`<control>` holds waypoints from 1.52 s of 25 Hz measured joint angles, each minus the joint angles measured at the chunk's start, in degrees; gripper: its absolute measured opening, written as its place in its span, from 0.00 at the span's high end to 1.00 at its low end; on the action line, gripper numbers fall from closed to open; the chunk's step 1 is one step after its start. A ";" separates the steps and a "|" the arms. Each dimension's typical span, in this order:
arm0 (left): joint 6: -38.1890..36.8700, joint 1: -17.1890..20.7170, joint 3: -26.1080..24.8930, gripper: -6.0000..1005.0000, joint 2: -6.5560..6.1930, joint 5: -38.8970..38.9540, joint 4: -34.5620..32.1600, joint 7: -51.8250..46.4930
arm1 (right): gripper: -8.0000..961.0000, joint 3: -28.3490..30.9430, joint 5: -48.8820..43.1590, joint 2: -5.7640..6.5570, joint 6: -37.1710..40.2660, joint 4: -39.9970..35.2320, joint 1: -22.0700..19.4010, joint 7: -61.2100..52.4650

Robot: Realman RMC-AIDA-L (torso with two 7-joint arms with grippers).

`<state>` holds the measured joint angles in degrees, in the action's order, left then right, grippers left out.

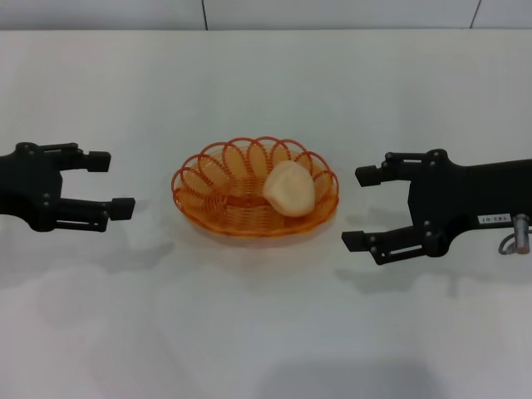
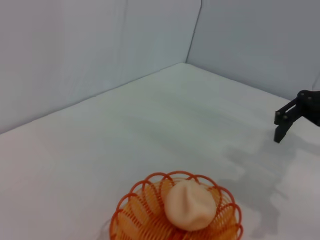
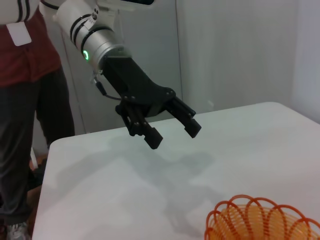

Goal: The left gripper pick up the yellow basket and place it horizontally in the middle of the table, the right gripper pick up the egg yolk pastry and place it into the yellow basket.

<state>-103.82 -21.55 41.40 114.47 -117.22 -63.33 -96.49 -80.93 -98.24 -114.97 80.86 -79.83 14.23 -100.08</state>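
1. The oval orange-yellow wire-loop basket (image 1: 255,198) sat in the middle of the frame on the plain white table (image 1: 266,332), its long side running left to right

2. The small pale cream dome-shaped pastry (image 1: 289,189) lay inside the basket, toward its right half, leaning near the rim loops

3. The left gripper (image 1: 110,181), a black two-fingered claw at the left edge of the frame, hovered with its fingers spread wide and nothing between them, well apart from the basket

4. The right gripper (image 1: 359,208), the black claw with a small white label at the right of the frame, was likewise wide open and empty, near the basket's right rim but not touching it

5. To my eye both placements looked done, so what remained was backing away cleanly

6. Doing that well would mean drawing the right claw straight off to the right, keeping its lower finger clear of the scalloped rim so the light basket isn't nudged off centre
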 joint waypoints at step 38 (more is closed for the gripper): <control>-6.22 -2.82 0.97 0.12 0.74 0.58 2.16 5.10 | 0.09 0.07 -2.73 0.01 1.41 -0.09 0.64 -1.32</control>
<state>-110.04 -24.37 42.37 115.22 -116.64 -61.17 -91.39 -80.86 -100.97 -114.96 82.27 -79.91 14.87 -101.40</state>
